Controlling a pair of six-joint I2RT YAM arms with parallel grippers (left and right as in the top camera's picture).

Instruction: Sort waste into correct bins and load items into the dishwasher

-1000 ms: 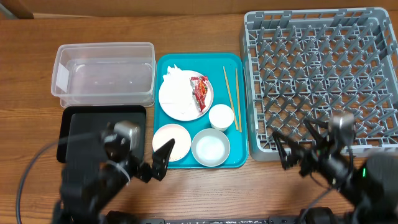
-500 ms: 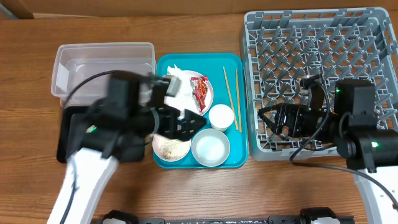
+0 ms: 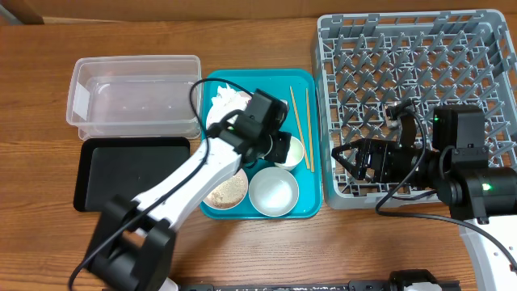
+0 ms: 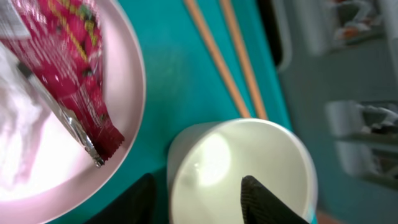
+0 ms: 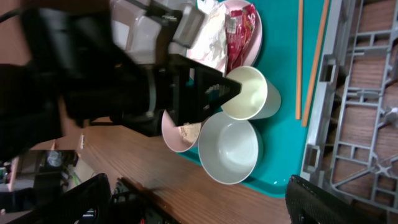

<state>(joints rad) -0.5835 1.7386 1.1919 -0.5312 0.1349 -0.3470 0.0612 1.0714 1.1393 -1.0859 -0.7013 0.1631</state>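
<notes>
Far left: clear tub (image 3: 133, 95) and black tray (image 3: 133, 171) sitting side by side. Centre: left gripper (image 4: 196, 182) hanging over teal tray (image 3: 309, 198), fingers spread, straddling rim of small white cup (image 4: 217, 155), one finger inside, one outside. Just beside cup: chopsticks (image 4: 231, 62) lying flat. Right: right gripper (image 3: 349, 163) hovering at front edge of dish rack (image 3: 420, 65), fingers spread wide.

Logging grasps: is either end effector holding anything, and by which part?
Nothing is gripped yet. The left end effector is open, straddling the white cup's wall; the right end effector is open and empty.
</notes>
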